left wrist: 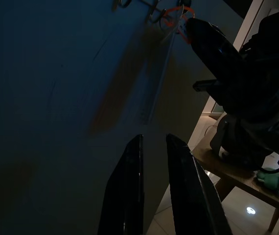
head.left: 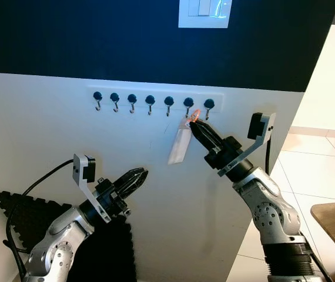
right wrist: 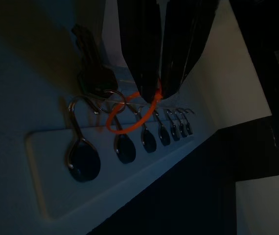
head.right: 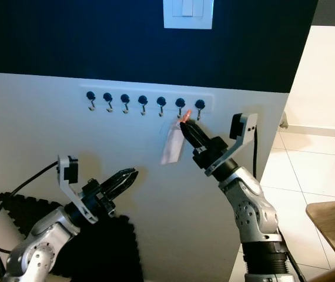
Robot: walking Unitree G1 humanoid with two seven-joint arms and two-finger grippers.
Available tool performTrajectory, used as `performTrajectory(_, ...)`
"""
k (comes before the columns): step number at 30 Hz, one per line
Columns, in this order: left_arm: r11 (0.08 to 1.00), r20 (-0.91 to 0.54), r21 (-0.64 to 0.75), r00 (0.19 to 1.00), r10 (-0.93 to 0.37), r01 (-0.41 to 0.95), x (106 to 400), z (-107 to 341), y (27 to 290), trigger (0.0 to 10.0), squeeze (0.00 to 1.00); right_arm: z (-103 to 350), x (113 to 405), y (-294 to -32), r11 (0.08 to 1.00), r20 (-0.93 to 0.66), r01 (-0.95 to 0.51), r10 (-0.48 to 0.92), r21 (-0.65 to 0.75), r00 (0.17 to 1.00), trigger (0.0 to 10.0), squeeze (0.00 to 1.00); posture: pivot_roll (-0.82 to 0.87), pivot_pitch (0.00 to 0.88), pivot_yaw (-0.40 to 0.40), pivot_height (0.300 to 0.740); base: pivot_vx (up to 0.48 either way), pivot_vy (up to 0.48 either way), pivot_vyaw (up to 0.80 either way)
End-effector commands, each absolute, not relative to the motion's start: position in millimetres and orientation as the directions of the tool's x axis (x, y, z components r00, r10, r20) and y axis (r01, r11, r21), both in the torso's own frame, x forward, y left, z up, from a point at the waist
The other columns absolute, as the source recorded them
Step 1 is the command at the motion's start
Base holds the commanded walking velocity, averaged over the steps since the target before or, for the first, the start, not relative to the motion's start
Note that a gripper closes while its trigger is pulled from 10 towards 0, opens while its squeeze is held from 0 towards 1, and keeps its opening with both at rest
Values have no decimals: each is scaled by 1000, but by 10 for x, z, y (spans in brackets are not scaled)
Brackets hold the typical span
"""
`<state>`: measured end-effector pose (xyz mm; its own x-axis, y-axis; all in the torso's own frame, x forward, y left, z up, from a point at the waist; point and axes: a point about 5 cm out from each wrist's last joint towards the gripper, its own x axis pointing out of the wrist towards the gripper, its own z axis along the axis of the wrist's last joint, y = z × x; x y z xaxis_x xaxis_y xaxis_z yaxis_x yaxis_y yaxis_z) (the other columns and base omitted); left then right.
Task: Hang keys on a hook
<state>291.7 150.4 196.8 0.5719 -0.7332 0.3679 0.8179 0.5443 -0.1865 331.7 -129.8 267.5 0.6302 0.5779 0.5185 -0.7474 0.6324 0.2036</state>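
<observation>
We see the right gripper (head.left: pixel 194 121) clenched on the orange loop (right wrist: pixel 129 115) of the keys (right wrist: pixel 96 78) just under the hooks (head.left: pixel 188 104); left gripper (head.left: pixel 140 174) closed, lower.

Both arms were built of rounded silver-grey segments with dark screw heads at the joints, the right arm ending below in a ribbed black collar. Each wrist carried a flat silver bracket with a small black camera block at its tip, and each ended in a black pincer, the left pincer (head.left: pixel 137 175) and the right pincer (head.left: pixel 197 127), of two long tapering fingers. A black cable looped from the left arm.
</observation>
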Motion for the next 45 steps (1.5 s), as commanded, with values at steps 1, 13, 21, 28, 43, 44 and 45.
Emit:
performTrajectory(1, 527, 357, -193, 560, -748, 827, 2888, 1929, 1460, 10000, 0, 2615, 3319, -1295, 615, 509, -752, 581, 236, 635, 10000, 0, 5, 50, 7, 740, 0, 0, 0)
performTrajectory(13, 512, 362, -189, 544, -757, 838, 2879, 1942, 1417, 10000, 0, 2566, 3304, -1280, 595, 494, -767, 605, 241, 624, 10000, 0, 4, 46, 8, 740, 0, 0, 0)
performTrajectory(21, 464, 398, -183, 497, -771, 867, 2895, 2027, 1283, 10000, 0, 2554, 3347, -1313, 595, 497, -760, 593, 260, 634, 10000, 0, 9, 50, 6, 740, 0, 0, 0)
performTrajectory(28, 439, 432, -159, 462, -774, 884, 2931, 2139, 1195, 10000, 0, 2562, 3360, -1320, 583, 506, -769, 596, 262, 624, 10000, 0, 6, 50, 11, 740, 0, 0, 0)
performTrajectory(43, 424, 438, -112, 428, -791, 899, 2933, 2230, 1140, 10000, 0, 2589, 3354, -1337, 543, 539, -798, 604, 261, 588, 10000, 0, 9, 50, 11, 740, 0, 0, 0)
performTrajectory(44, 424, 438, -112, 428, -791, 899, 2933, 2230, 1140, 10000, 0, 2589, 3354, -1337, 543, 539, -798, 604, 261, 588, 10000, 0, 9, 50, 11, 740, 0, 0, 0)
performTrajectory(45, 424, 438, -112, 428, -791, 899, 2933, 2230, 1140, 10000, 0, 2589, 3354, -1337, 543, 539, -798, 604, 261, 588, 10000, 0, 9, 50, 11, 740, 0, 0, 0)
